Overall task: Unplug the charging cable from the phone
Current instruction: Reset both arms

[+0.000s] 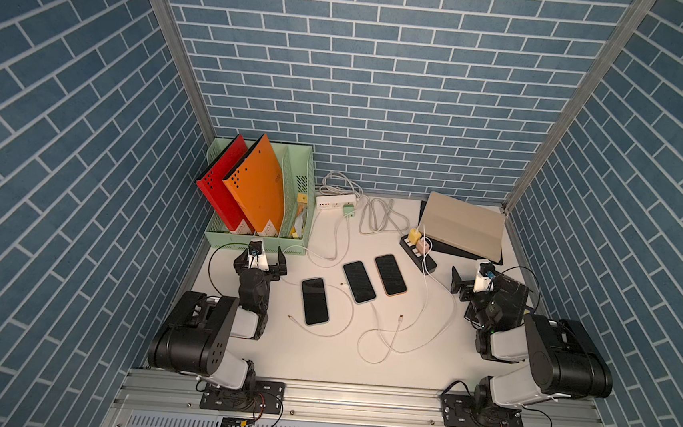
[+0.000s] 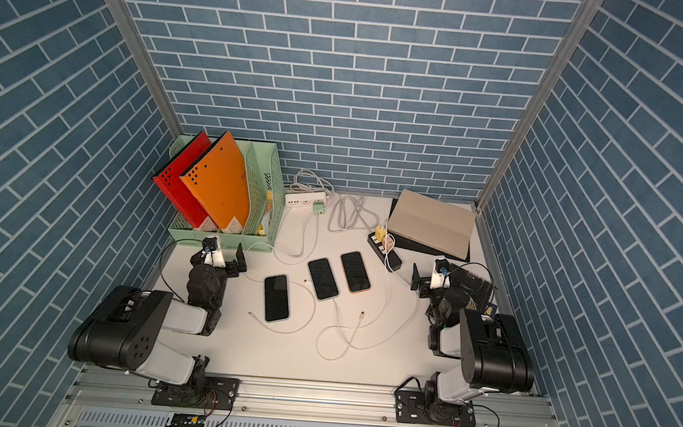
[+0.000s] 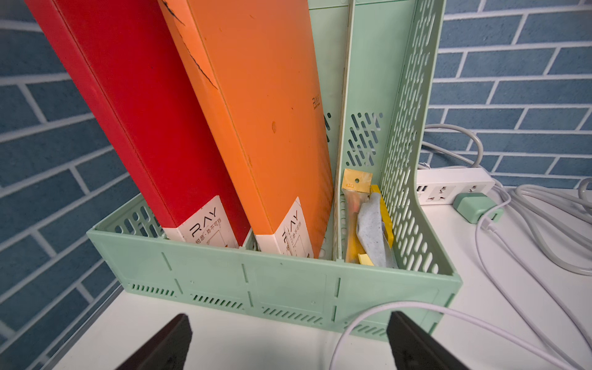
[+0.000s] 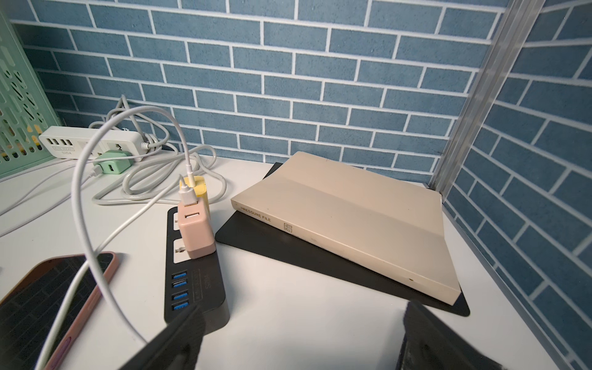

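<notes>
Clearance is kept: left gripper [image 3: 288,315] and right gripper [image 4: 304,306] are parked at opposite sides of the white table [image 1: 411,370], fully spread, nothing held. The black, blue-cased middle phone [image 1: 359,281] is laid flat mid-table, white charging cable [image 1: 373,311] apparently plugged at its near end.

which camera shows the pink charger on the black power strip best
The right wrist view: the pink charger stands close and sharp there, plugged into the black power strip. In both top views it is only a tiny pink block far back. The left wrist view does not show it.
</notes>
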